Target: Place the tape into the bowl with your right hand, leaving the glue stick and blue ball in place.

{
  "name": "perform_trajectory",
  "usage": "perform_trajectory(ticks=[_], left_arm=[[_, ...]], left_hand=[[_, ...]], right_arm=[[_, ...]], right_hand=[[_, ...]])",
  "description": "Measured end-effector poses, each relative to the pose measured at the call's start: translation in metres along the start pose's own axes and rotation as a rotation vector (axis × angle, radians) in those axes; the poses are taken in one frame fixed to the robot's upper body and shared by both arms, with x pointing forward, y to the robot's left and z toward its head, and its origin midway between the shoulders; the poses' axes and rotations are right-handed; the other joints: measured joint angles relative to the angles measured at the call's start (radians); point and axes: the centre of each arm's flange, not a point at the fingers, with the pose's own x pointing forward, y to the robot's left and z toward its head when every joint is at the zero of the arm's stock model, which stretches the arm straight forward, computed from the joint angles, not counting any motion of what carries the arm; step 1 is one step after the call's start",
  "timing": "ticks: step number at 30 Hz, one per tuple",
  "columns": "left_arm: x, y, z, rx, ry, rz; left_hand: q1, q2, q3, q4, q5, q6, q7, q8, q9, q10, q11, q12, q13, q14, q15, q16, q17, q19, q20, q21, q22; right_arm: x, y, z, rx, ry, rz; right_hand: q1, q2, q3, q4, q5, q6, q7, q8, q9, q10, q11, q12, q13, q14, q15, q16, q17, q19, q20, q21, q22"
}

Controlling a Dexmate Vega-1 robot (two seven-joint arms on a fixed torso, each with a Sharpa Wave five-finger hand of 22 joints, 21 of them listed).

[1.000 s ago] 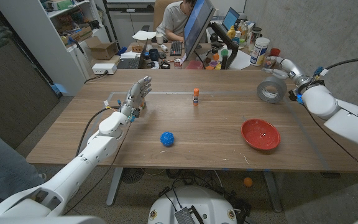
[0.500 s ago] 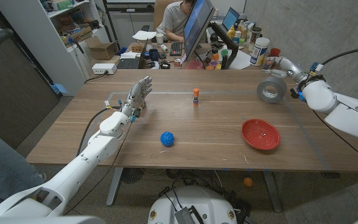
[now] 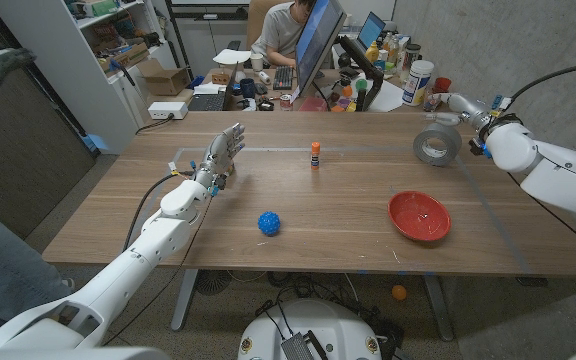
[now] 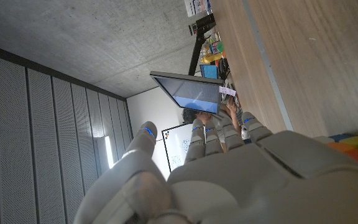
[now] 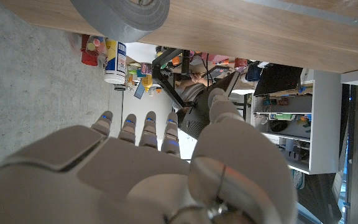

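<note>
Right hand [image 3: 465,105] hovers in the upper right of the head frame, just beside the tape [image 3: 437,146], fingers apart and holding nothing, so this looks like the approach, with no grasp yet. The grey roll sits on the table [image 3: 348,215], above the red bowl [image 3: 419,216]. Next it must close on the roll, lift, and carry it down-frame to the bowl. The glue stick [image 3: 315,154] and ball [image 3: 269,222] sit well apart, mid-frame. Left hand [image 3: 222,155] waits open-fingered. No readable writing anywhere.
</note>
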Motion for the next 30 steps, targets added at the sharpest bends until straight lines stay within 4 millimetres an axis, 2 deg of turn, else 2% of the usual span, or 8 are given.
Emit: perform_trajectory(ticks=[4,7,12,24,26,30], left_arm=[[0.000,0.000,0.000,0.000,0.002,0.000],[-0.001,0.000,-0.001,0.000,0.003,0.000],[-0.002,0.001,0.000,0.002,0.002,0.003],[-0.003,0.003,0.000,0.002,0.003,0.009],[-0.004,0.003,0.000,0.002,0.004,0.010],[-0.004,0.003,0.000,0.002,0.004,0.011]], left_hand=[[0.000,0.000,0.000,0.000,0.000,0.000,0.000,0.000,0.000,0.004,-0.004,0.000,0.000,0.000,0.000,0.000,0.000,-0.006,0.006,0.000,0.000],[0.000,0.000,0.000,0.000,0.000,0.004,-0.004,0.000,0.000,0.005,-0.006,0.000,0.000,0.000,0.000,0.000,0.000,-0.006,0.006,0.000,0.000],[0.000,0.000,0.000,0.000,0.000,0.005,-0.005,0.000,0.000,0.005,-0.005,0.000,0.000,0.000,0.000,0.000,0.000,-0.006,0.006,0.000,0.000],[0.000,0.000,0.000,0.000,0.000,0.005,-0.006,0.000,0.000,0.005,-0.005,0.004,0.000,0.005,0.005,0.000,0.000,-0.009,0.009,0.000,0.000],[0.000,0.000,0.000,0.000,0.000,0.005,-0.005,0.000,0.000,0.005,-0.005,0.004,0.000,0.005,0.005,0.000,0.000,-0.009,0.010,0.000,0.000],[0.000,0.000,-0.003,-0.003,0.000,0.005,-0.005,0.000,0.000,0.005,-0.005,0.004,0.000,0.001,0.009,0.000,0.005,-0.006,0.017,0.000,0.000]], right_arm=[[0.004,-0.003,-0.003,-0.039,0.024,0.016],[0.007,-0.004,-0.004,-0.059,0.037,0.027],[0.012,-0.005,-0.008,-0.085,0.060,0.053],[0.023,-0.007,-0.018,-0.137,0.117,0.104],[0.024,-0.007,-0.019,-0.143,0.124,0.110],[0.028,-0.008,-0.022,-0.159,0.142,0.124]], right_hand=[[-0.001,-0.011,-0.004,-0.004,0.008,-0.007,-0.003,0.000,0.000,-0.003,-0.002,0.000,0.000,0.015,0.016,0.000,0.000,0.005,0.005,0.000,0.000],[0.006,-0.018,-0.008,-0.008,0.008,-0.014,-0.006,0.000,0.000,-0.009,-0.002,0.000,0.000,0.004,0.027,0.000,-0.001,0.005,0.005,0.000,0.000],[0.000,-0.032,-0.012,-0.012,0.019,-0.045,-0.008,-0.008,0.000,-0.020,-0.002,0.000,0.000,-0.008,0.026,0.000,-0.005,-0.001,0.012,0.000,0.000],[-0.005,-0.062,-0.017,-0.017,0.034,-0.075,0.004,-0.014,0.000,-0.039,0.029,0.000,0.000,0.005,0.048,-0.004,-0.005,-0.002,0.012,0.008,0.005],[-0.005,-0.062,-0.017,-0.017,0.034,-0.080,-0.001,-0.014,0.000,-0.041,0.038,0.000,0.000,0.006,0.050,-0.004,-0.005,-0.002,0.012,0.008,0.005],[-0.003,-0.071,-0.017,-0.017,0.036,-0.085,-0.006,-0.014,0.000,-0.043,0.039,0.000,-0.001,0.006,0.050,-0.004,-0.005,-0.002,0.012,0.016,0.005]])
